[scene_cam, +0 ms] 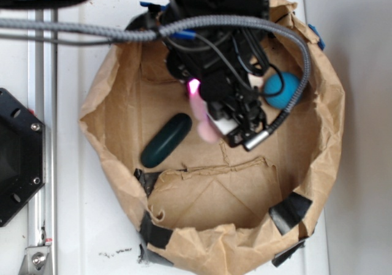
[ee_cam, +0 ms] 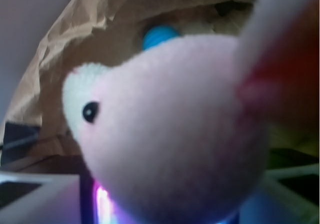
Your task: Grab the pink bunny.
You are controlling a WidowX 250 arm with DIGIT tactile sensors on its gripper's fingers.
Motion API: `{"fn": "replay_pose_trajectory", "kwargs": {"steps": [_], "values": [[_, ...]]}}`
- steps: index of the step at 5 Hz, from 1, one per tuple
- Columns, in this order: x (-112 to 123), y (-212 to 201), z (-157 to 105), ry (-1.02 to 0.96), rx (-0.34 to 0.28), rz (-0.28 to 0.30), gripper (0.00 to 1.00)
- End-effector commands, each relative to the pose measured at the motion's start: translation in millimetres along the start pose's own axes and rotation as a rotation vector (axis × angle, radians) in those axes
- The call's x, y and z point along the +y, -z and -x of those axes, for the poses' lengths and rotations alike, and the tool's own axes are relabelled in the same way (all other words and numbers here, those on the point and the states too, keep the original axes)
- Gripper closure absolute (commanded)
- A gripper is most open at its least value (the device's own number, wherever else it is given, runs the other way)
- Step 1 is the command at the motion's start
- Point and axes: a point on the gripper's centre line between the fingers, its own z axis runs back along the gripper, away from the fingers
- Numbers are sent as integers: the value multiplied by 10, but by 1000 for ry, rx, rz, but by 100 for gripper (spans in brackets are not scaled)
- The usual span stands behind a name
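The pink bunny (scene_cam: 202,119) lies right at the gripper (scene_cam: 214,119), apparently clamped between its jaws, its long axis running toward the bag's (scene_cam: 110,91) open front.

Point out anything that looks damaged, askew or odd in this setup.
The brown paper bag serving as a bin is crumpled and torn along its rim, patched with black tape. The pink bunny sits so close under the pincer that it fills the wrist view. Nothing looks spilled.
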Motion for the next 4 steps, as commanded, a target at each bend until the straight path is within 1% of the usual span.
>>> {"fn": "replay_pose_trajectory", "kwargs": {"steps": [1,2,3,4], "values": [[-128,-308,91,198,-58,-228,100],[-183,-349,77,252,-132,-266,100],[-181,-387,123,233,-160,-260,100],[-176,-367,119,226,-141,-259,100]]}}
